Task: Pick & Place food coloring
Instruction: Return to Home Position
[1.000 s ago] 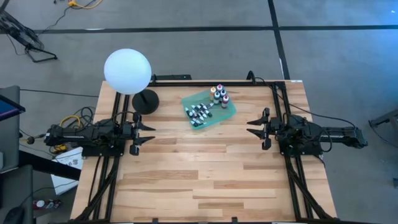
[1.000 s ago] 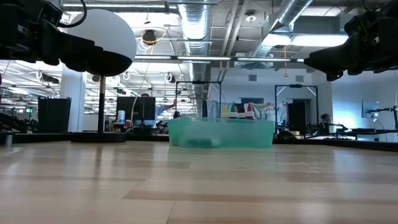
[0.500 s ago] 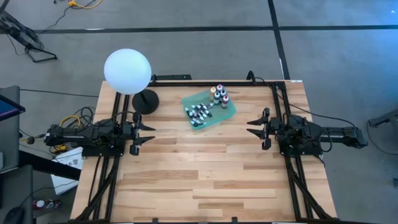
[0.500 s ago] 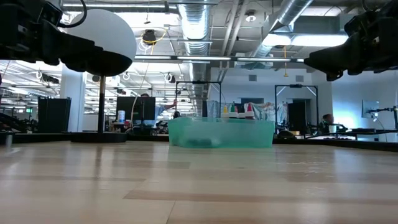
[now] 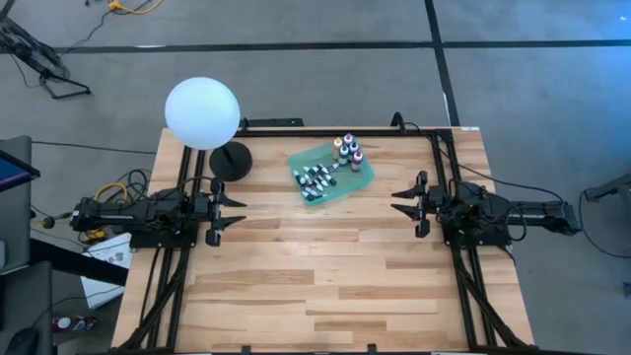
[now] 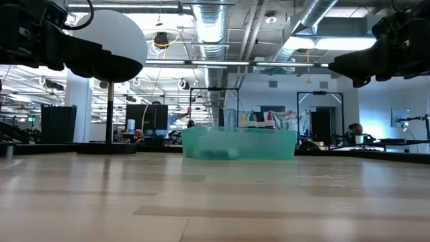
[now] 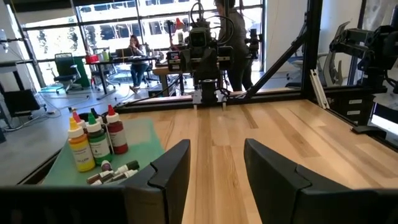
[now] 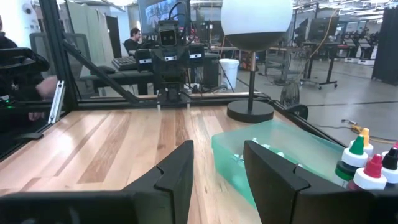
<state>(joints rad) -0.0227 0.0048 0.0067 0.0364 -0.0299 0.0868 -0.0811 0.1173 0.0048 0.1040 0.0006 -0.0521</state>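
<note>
The food coloring bottles (image 5: 346,153) stand upright in a flat green tray (image 5: 361,178) at the table's far middle, with several tiny droppers (image 5: 314,182) lying beside them in the same tray. The left wrist view shows the yellow, green and red bottles (image 7: 93,142); the right wrist view shows caps (image 8: 365,164) past the tray wall. My left gripper (image 5: 233,209) waits open above the table's left side, pointing level toward the right. My right gripper (image 5: 404,200) waits open above the right side, facing it. Nothing lies between either pair of fingers.
A white globe lamp (image 5: 202,113) on a black round base (image 5: 230,161) stands at the far left, close to the tray. Black frame rails (image 5: 296,122) run along the far edge and both sides. Bare wood (image 5: 325,266) spans the middle and near part of the table.
</note>
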